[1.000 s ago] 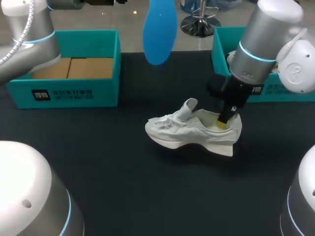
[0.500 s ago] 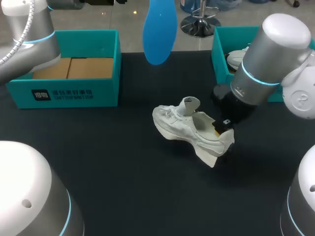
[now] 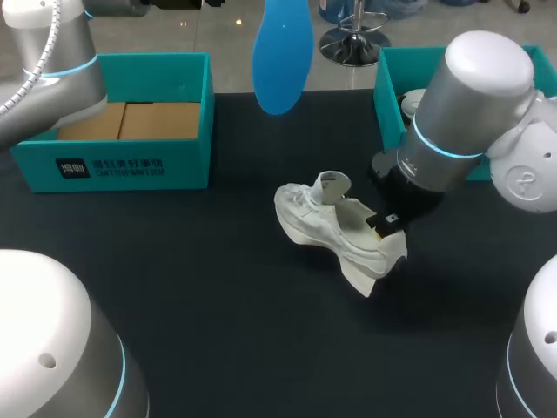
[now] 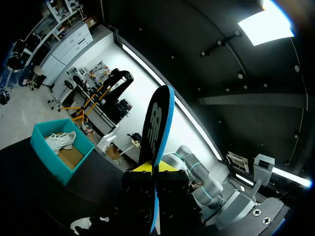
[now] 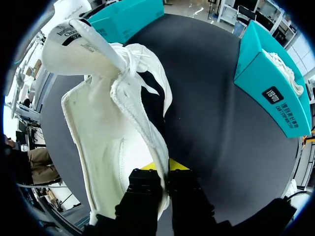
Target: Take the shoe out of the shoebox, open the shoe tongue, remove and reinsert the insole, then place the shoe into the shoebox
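Observation:
The white shoe point(image 3: 335, 228) lies mid-table, toe toward the far left, heel tilted toward the front, tongue point(image 3: 332, 185) pulled up. My right gripper point(image 3: 384, 225) is shut on its heel collar; in the right wrist view the collar edge of the shoe point(image 5: 106, 128) sits pinched between the fingers of the gripper point(image 5: 161, 168). The blue insole point(image 3: 282, 52) hangs high over the table's far middle. In the left wrist view my left gripper point(image 4: 155, 168) is shut on the insole point(image 4: 158, 123), which stands upright. An empty teal shoebox point(image 3: 178, 117) sits far left.
A second teal box point(image 3: 389, 87) at the far right holds another white shoe point(image 3: 412, 101); that box point(image 5: 269, 86) shows ahead of my right gripper. My left arm point(image 3: 48, 65) comes in over the left box. Bare black table lies in front of the shoe.
My right gripper has swung the shoe round by its heel: the toe turned toward the far side and the heel came forward. The insole and the left arm stayed put.

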Motion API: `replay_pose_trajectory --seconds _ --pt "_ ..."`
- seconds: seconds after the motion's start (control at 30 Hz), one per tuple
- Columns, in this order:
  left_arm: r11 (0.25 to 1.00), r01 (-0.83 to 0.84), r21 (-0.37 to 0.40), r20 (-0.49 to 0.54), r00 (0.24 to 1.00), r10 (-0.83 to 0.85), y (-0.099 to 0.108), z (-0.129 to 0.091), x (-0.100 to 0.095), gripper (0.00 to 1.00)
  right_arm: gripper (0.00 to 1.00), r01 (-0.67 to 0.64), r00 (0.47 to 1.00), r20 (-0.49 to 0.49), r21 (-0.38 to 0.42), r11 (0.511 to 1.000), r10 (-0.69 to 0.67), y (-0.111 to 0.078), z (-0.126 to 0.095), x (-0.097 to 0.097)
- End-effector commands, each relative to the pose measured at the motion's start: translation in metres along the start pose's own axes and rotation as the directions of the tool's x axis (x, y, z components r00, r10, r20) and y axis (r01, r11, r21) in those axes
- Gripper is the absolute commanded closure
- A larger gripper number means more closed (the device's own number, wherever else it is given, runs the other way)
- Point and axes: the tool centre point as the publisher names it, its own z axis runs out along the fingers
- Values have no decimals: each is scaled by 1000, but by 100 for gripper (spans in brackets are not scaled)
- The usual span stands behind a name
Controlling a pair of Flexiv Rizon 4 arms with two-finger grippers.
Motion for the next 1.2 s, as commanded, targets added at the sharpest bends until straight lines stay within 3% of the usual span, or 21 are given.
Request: replay_pose_trajectory --seconds 0.03,0.4,0.83,1.2 --pt "1000 0 0 1 1000 0 1 0 0 100 100 -78 997 19 -1 997 78 0 -3 4" --pt "1000 0 0 1 1000 0 1 0 0 100 100 -247 967 57 -27 969 248 -11 -7 20" --pt "1000 0 0 1 1000 0 1 0 0 100 100 -288 955 68 -42 957 290 -17 6 28" --pt "1000 0 0 1 1000 0 1 0 0 100 100 -427 894 121 -69 902 432 -18 7 30"
